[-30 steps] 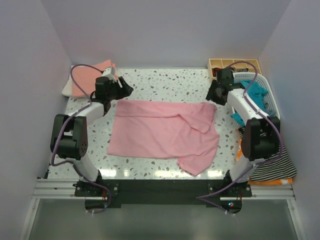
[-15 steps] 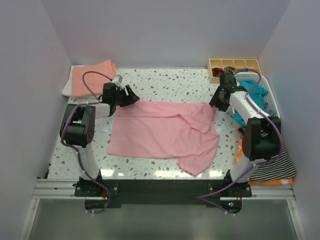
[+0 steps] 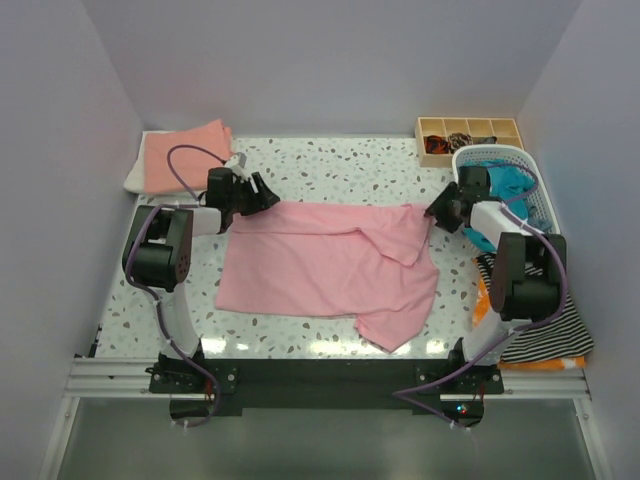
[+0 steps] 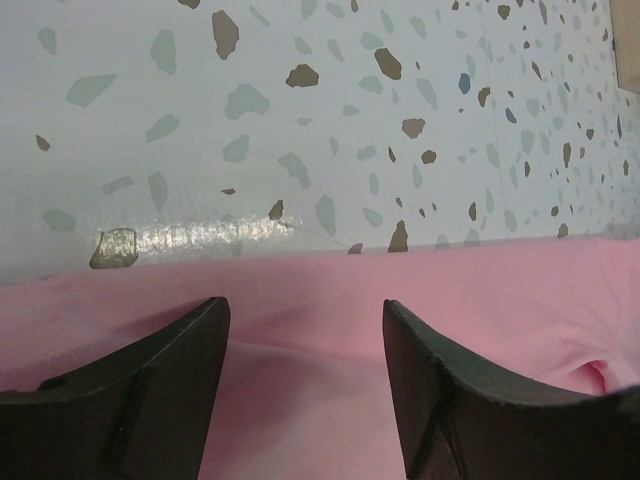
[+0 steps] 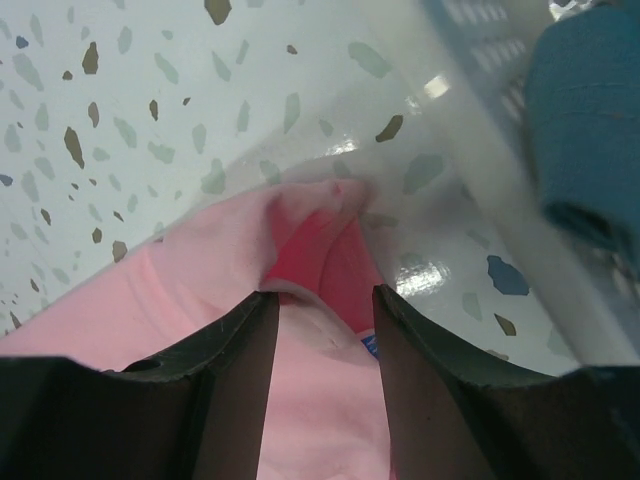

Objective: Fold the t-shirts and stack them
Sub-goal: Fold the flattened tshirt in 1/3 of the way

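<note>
A light pink t-shirt (image 3: 325,262) lies spread across the middle of the table, one sleeve trailing toward the near edge. My left gripper (image 3: 262,194) sits low at its far left corner. In the left wrist view its jaws stand open (image 4: 305,320) with pink cloth (image 4: 300,400) lying flat between them. My right gripper (image 3: 441,213) is at the far right corner, open (image 5: 325,300) astride the neck opening (image 5: 315,250) and its small label (image 5: 368,345). A folded salmon-orange tee (image 3: 187,150) rests on a white one (image 3: 134,180) at the far left. A teal tee (image 3: 508,184) fills the basket.
The white basket (image 3: 540,195) stands at the far right, close beside my right gripper and also seen in its wrist view (image 5: 500,130). A wooden compartment box (image 3: 468,130) sits behind it. A striped cloth (image 3: 545,335) over something orange lies at the near right.
Both grippers have come down from above the table onto the pink shirt's far corners. The right one moved slightly toward the near edge and its jaws narrowed a little.
</note>
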Available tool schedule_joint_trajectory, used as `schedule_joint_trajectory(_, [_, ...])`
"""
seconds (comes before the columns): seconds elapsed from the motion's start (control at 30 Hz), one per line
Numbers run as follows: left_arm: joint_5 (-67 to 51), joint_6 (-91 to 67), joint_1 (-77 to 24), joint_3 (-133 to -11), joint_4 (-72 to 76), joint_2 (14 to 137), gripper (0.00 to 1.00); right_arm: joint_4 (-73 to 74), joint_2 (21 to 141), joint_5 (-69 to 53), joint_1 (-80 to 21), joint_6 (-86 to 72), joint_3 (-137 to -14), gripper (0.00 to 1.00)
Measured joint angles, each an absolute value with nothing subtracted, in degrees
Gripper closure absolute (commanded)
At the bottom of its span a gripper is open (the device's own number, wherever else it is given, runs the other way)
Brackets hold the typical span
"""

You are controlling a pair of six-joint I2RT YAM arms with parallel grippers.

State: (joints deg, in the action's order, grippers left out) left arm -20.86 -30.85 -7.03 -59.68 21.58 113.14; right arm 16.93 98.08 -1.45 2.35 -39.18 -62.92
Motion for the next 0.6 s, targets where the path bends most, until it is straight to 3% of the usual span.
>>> schedule_joint_trajectory(0.33, [-20.9,-30.6,-7.0,-59.7,21.6,113.1,0.33,3.1,91.5,-8.4,7.7,-47.6,-53.1,0.5])
schedule_joint_trajectory(0.6, [-20.9,-30.6,-7.0,-59.7,21.6,113.2,0.33,-2.2,93.2,-10.5,9.8,-51.5,-54.5,0.52])
